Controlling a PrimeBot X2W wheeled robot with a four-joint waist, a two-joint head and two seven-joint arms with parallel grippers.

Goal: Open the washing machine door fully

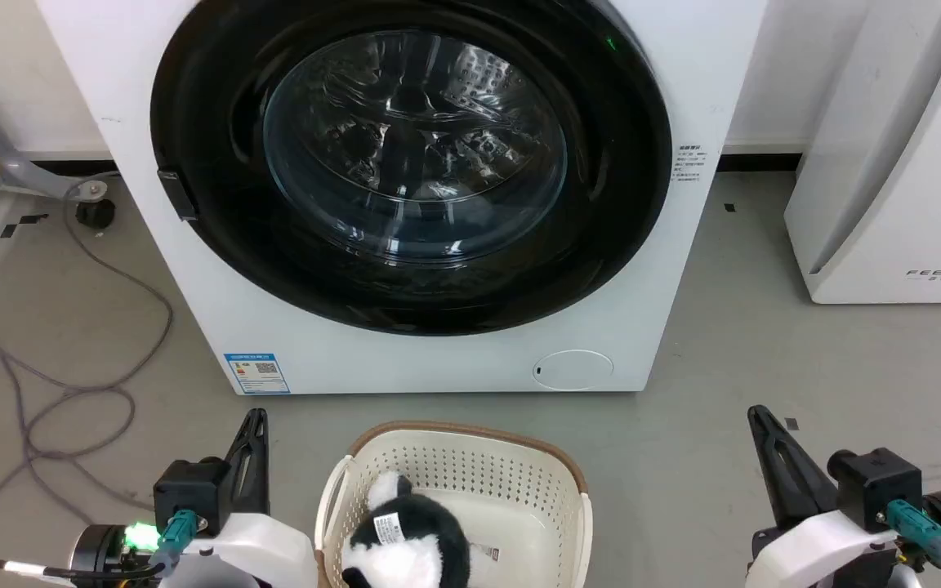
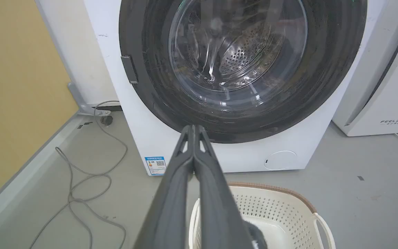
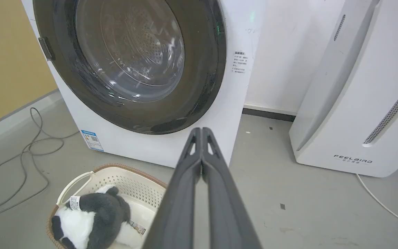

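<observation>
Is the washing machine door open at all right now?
No, the washing machine door sits closed, flush against the white front of the washing machine in the head view.

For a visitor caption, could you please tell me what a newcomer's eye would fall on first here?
The large round washing machine door, glossy black ring around a clear glass bowl, dominates the upper centre, closed on the white boxy washing machine. Below it sits a cream perforated plastic basket holding a black-and-white plush toy. The left gripper and right gripper flank the basket, both shut.
</observation>
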